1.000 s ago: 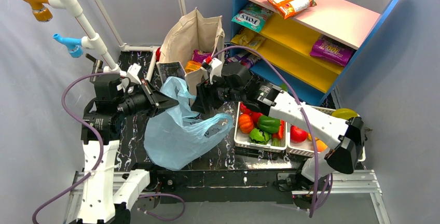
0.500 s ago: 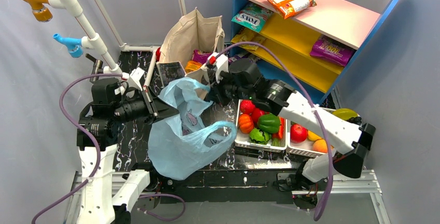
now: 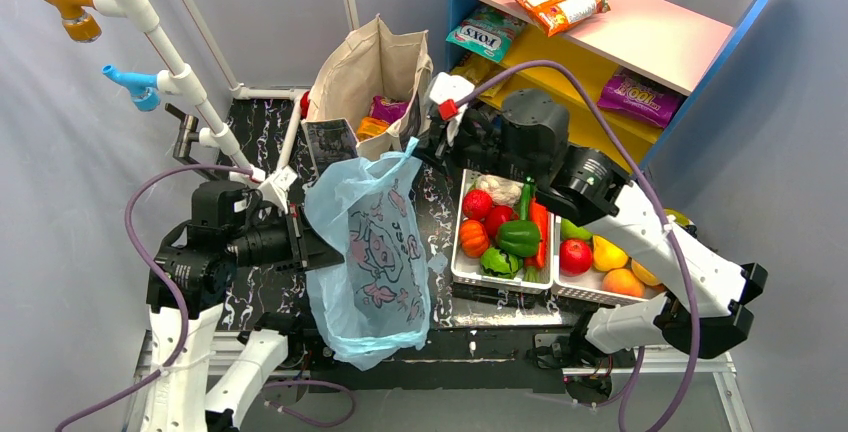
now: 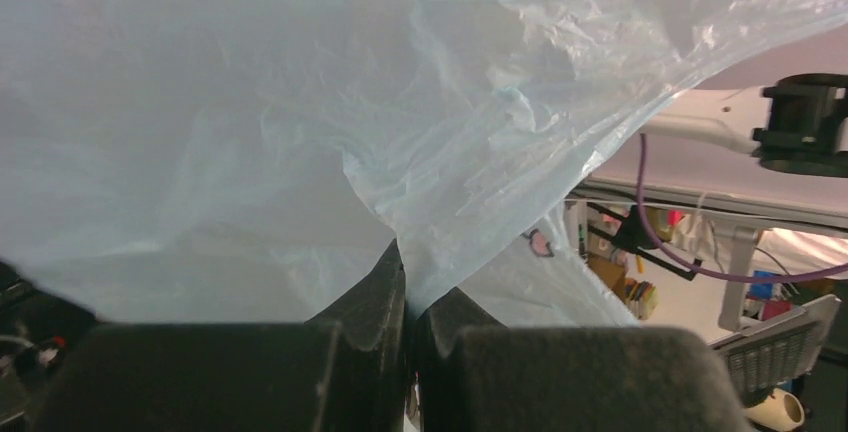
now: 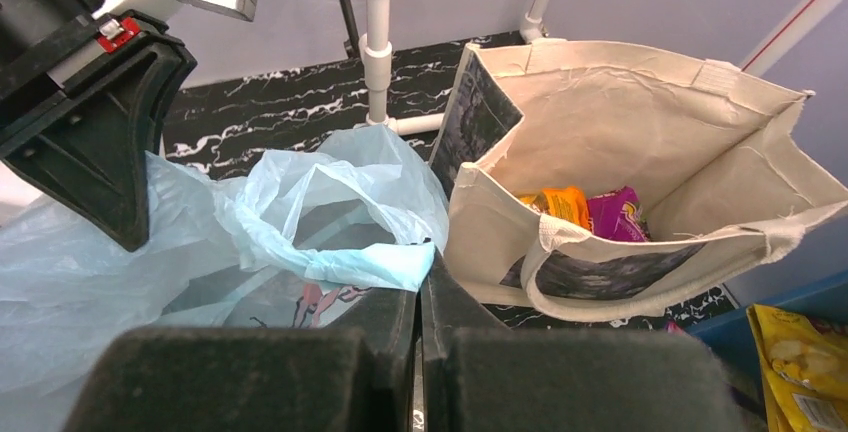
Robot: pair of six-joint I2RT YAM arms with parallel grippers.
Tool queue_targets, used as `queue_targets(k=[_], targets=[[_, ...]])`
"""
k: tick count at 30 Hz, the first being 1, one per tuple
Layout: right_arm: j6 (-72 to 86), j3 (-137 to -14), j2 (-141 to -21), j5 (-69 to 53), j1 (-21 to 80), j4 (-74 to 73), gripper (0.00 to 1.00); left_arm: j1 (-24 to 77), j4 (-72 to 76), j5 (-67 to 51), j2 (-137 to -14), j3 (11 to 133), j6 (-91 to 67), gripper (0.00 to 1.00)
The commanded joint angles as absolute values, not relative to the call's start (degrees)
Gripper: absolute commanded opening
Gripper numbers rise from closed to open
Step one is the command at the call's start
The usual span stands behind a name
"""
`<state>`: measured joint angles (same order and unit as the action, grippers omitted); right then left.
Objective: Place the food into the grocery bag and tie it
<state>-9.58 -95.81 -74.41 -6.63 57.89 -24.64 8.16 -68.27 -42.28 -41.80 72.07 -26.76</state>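
- The grocery bag covers most of my left wrist view.
- My left claw, at centre left, is closed on the bag's edge.
- My right claw, at upper centre, pinches one handle.
- The food lies in trays at the right.

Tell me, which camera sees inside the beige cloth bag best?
The right wrist view: the beige bag gapes open, orange packet and purple packet showing. The top view shows it smaller. The left wrist view misses it.
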Motion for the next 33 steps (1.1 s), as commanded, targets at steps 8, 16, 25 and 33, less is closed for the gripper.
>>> queue_targets(k=[8,16,25,33], targets=[[-7.82,-96.27,-77.05,-1.70,58.14,-27.22,0.46,10.16,-70.56,-32.34,-46.83,76.02,-26.64,0.00],[-0.52,-93.24,-72.35,4.88,57.22,-38.38,0.70,10.15,-68.59,-31.59,-48.71,75.72,-26.79,0.00],[9.68,-80.54,-58.28,6.42,51.88,-41.67,0.78,10.15,-66.62,-31.37,-49.34,74.64,-27.32,0.00],[23.49,-80.62,-68.00,7.73,41.78,-60.94,0.81,10.70,-65.67,-32.69,-50.62,76.49,-27.78,0.00]])
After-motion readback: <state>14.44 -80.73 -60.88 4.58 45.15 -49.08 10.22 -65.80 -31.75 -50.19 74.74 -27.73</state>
